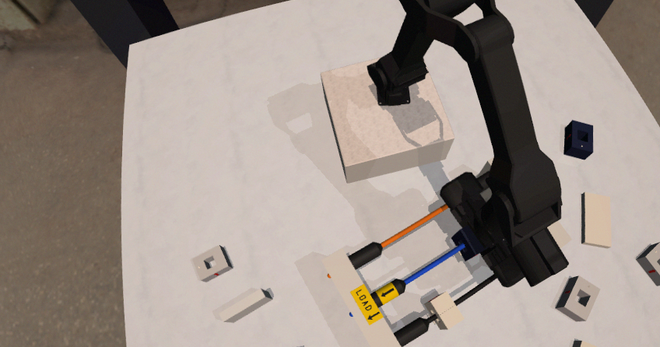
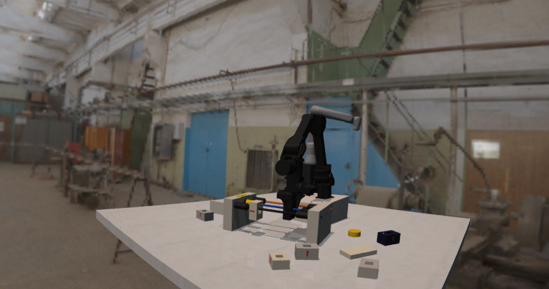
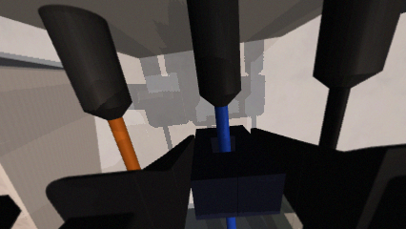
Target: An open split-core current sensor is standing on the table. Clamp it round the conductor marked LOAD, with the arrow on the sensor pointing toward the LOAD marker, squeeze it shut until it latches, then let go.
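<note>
The dark navy sensor [image 1: 468, 243] [image 3: 238, 196] sits around the blue LOAD conductor [image 1: 433, 264] [image 3: 222, 121], which runs through its window. Its two halves meet at a thin seam in the wrist view. My gripper [image 1: 471, 246] [image 2: 288, 214] [image 3: 222, 135] is shut on the sensor, with one finger against each side. The yellow LOAD marker [image 1: 366, 304] [image 2: 242, 196] is on the end block, and a yellow sleeve [image 1: 387, 292] with an arrow wraps that conductor's end. The sensor's own arrow cannot be made out.
The orange conductor [image 1: 412, 226] and black conductor [image 1: 474, 289] [image 3: 335, 116] run either side. A cream sensor [image 1: 447, 311] [image 2: 255, 210] sits on the black one. End blocks [image 2: 318, 222] stand at both ends. A navy block [image 1: 573, 147] [image 2: 388, 237], yellow disc [image 2: 353, 232] and several pale blocks lie around.
</note>
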`<state>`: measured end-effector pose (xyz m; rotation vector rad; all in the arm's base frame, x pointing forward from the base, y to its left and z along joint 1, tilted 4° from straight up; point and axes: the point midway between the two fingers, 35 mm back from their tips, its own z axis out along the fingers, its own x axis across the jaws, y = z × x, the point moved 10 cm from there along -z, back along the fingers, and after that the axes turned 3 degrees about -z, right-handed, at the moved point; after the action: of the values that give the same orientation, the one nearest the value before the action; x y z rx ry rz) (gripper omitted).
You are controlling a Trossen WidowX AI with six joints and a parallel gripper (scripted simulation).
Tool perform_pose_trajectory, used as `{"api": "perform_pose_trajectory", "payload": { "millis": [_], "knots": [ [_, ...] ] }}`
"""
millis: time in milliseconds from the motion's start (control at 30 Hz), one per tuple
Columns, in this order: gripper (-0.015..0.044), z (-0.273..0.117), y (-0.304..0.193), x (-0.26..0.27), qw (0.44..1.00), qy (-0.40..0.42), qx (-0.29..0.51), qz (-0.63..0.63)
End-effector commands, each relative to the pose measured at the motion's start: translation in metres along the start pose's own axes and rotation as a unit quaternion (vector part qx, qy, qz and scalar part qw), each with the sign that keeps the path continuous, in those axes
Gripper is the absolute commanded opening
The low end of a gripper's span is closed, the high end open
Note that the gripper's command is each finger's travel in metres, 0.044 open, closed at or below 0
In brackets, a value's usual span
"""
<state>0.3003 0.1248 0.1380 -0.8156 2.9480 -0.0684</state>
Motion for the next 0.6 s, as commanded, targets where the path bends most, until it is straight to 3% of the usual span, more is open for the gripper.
{"api": "perform_pose_trajectory", "payload": {
  "millis": [0, 333, 433, 567],
  "knots": [
    [0.0148, 0.0001, 0.0001, 0.0001, 1.0, 0.0, 0.0, 0.0],
    [0.0081, 0.0001, 0.0001, 0.0001, 1.0, 0.0, 0.0, 0.0],
    [0.0002, -0.0012, 0.0002, 0.0001, 1.0, 0.0, 0.0, 0.0],
    [0.0, -0.001, 0.0003, 0.0004, 1.0, 0.001, 0.0, 0.0]
  ]
}}
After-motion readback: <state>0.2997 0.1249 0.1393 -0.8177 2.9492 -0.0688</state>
